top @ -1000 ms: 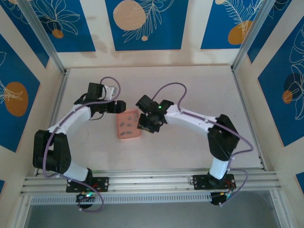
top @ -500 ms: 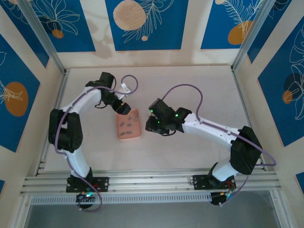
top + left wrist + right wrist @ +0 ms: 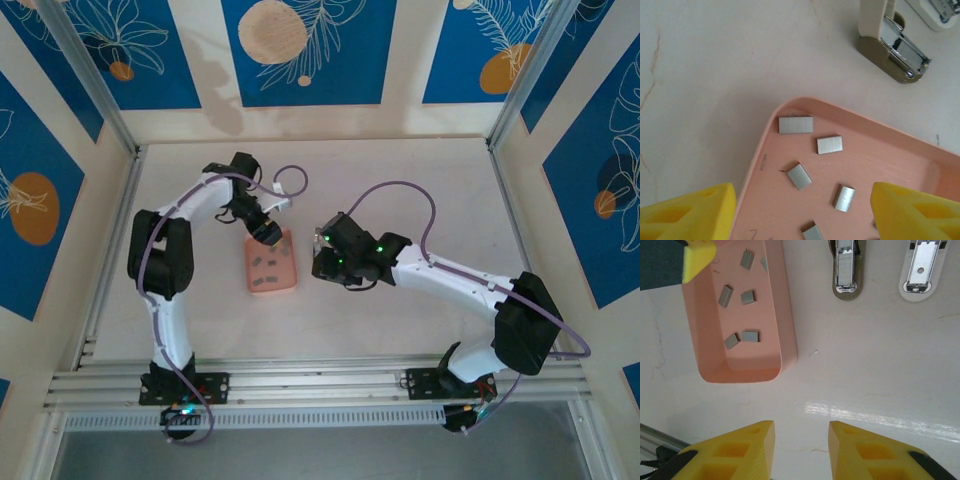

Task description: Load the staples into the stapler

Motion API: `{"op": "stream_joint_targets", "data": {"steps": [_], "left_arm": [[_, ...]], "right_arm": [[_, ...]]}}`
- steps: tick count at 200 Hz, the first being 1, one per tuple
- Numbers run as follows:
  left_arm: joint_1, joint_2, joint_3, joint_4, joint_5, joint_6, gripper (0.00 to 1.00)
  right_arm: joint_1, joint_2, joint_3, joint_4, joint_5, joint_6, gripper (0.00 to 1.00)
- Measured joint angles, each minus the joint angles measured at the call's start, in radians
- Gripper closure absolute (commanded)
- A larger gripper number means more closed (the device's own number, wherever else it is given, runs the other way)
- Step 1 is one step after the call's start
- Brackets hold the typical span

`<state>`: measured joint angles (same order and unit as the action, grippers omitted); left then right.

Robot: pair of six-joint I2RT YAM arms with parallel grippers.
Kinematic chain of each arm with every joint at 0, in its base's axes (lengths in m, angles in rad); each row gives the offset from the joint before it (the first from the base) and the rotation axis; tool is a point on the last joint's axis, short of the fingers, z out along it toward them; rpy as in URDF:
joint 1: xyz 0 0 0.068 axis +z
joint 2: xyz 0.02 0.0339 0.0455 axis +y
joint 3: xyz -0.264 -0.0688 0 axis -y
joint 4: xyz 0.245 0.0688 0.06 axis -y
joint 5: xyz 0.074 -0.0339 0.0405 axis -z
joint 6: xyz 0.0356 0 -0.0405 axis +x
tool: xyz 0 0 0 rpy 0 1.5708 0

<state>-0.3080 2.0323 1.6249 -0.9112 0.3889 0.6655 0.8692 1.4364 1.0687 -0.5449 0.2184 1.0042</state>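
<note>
The staples [image 3: 829, 144] are several small grey metal strips lying loose in the salmon-pink tray [image 3: 771, 165], and they also show in the right wrist view [image 3: 750, 336]. The stapler [image 3: 846, 270] lies spread open on the table just right of the tray, its tan arm with the metal channel [image 3: 892, 50] beside its white arm [image 3: 920, 267]. My left gripper [image 3: 802, 196] hangs open over the tray's far end, one yellow finger outside the tray wall and one over the inside. To the right of the tray, my right gripper [image 3: 801, 432] stands open above bare table, nothing between its fingers.
The tray [image 3: 272, 262] sits mid-table between both arms. A single loose staple wire [image 3: 813, 353] lies on the table right of the tray. Walls and metal frame posts [image 3: 90, 75] enclose the table on three sides.
The left arm has folded in and brought its gripper from left of the tray to over its far end. The right gripper has drawn back rightward off the tray.
</note>
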Motion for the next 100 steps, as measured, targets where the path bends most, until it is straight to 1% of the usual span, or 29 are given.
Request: {"op": "stream_joint_targets", "data": {"steps": [42, 100], "left_arm": [[-0.003, 0.066, 0.042, 0.005, -0.066, -0.001, 0.36], [-0.003, 0.093, 0.042, 0.006, -0.129, -0.005, 0.45]], "right_arm": [[0.000, -0.003, -0.007, 0.001, 0.012, 0.009, 0.65], [0.000, -0.026, -0.029, 0.003, 0.019, 0.020, 0.65]]}}
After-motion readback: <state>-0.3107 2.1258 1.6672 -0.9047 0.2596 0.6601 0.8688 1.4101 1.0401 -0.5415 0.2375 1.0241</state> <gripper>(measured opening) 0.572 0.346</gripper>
